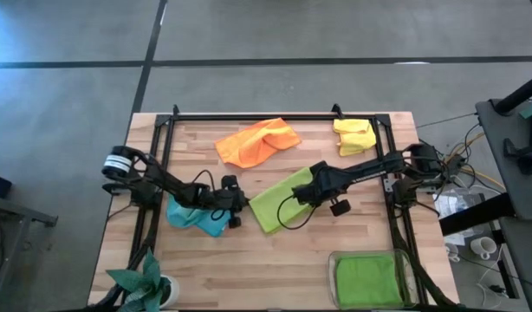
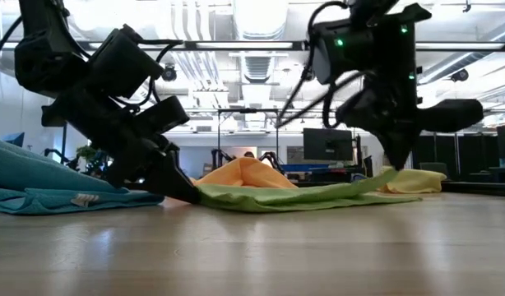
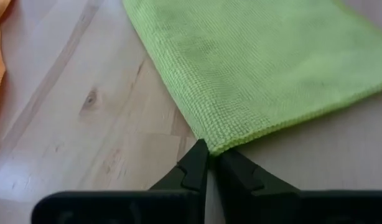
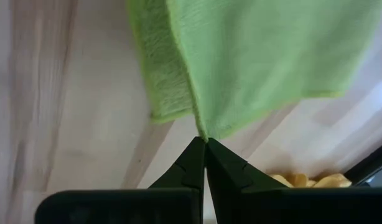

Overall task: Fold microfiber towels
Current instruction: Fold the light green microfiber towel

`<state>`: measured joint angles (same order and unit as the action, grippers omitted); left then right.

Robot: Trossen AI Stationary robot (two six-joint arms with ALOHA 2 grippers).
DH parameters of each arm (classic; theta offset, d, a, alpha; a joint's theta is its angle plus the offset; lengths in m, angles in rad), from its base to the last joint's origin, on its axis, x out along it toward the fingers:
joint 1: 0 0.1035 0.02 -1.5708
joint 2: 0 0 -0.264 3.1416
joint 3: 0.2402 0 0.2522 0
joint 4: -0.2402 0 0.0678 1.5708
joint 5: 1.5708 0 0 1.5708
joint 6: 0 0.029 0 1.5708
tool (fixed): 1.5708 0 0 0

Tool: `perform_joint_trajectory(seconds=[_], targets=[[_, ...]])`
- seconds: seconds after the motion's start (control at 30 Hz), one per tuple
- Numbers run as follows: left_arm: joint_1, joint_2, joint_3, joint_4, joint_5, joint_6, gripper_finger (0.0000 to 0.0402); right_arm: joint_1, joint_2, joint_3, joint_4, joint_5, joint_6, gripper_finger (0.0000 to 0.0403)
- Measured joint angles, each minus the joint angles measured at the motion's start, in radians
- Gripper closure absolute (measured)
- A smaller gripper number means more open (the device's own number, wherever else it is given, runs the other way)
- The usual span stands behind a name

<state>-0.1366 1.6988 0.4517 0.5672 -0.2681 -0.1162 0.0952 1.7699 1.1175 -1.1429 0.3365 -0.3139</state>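
Note:
A yellow-green towel (image 1: 279, 201) lies at the table's middle. My left gripper (image 1: 244, 205) is shut on its left far corner, low at the table, and my right gripper (image 1: 306, 185) is shut on its far right end. A light blue towel (image 1: 192, 218) lies crumpled under my left arm. An orange towel (image 1: 257, 141) and a yellow towel (image 1: 354, 136) lie bunched at the far side. A green towel (image 1: 367, 279) lies folded in a clear tray. My left gripper pinches the yellow-green towel's corner (image 3: 217, 144) between its two fingertips. It comes slanting down from the table's left. The corner (image 2: 205, 194) stays down on the wood, and the cloth beyond it lies flat. My right gripper pinches the yellow-green towel's edge (image 4: 202, 132) between its two fingertips, pointing down from above. The cloth beside the fingers looks doubled over. That end (image 2: 374, 182) is raised a little off the table, and the rest slopes down onto the wood.
The clear tray (image 1: 405, 276) stands at the near right corner and a small leafy plant (image 1: 145, 282) at the near left. A dark frame (image 1: 275, 117) runs along the table's far and side edges. Bare wood shows near the table's front middle.

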Motion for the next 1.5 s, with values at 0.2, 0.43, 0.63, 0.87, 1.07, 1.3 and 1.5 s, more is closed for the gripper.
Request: perform_joint_trajectory(seconds=[0.2,0.43,0.63,0.87,1.07,1.3,1.5], targets=[[0.002,-0.012,-0.001,-0.009,0.002,0.019,0.0387,0.0,0.0,-0.024,0.028,-0.004,0.016,0.0394],[0.007,-0.036,-0.004,-0.023,0.018,0.042,0.0387,0.0,0.0,-0.053,0.049,-0.045,0.003,0.0386],[0.006,-0.067,-0.005,-0.036,0.024,0.045,0.036,0.01,0.0,-0.076,0.1,-0.051,0.023,0.0336],[0.006,-0.156,-0.005,-0.145,0.023,0.081,0.0275,0.011,-0.001,-0.03,0.022,-0.043,0.075,0.0265],[0.007,-0.38,-0.005,-0.269,0.033,0.152,0.0225,0.011,-0.022,0.014,0.215,-0.068,0.305,0.0247],[0.019,-0.351,-0.013,-0.147,0.034,0.156,0.0217,0.017,0.029,-0.038,0.373,-0.106,0.413,0.027],[0.019,-0.164,0.002,-0.068,0.029,0.156,0.0217,0.021,0.078,-0.043,0.337,-0.15,0.386,0.0268]])
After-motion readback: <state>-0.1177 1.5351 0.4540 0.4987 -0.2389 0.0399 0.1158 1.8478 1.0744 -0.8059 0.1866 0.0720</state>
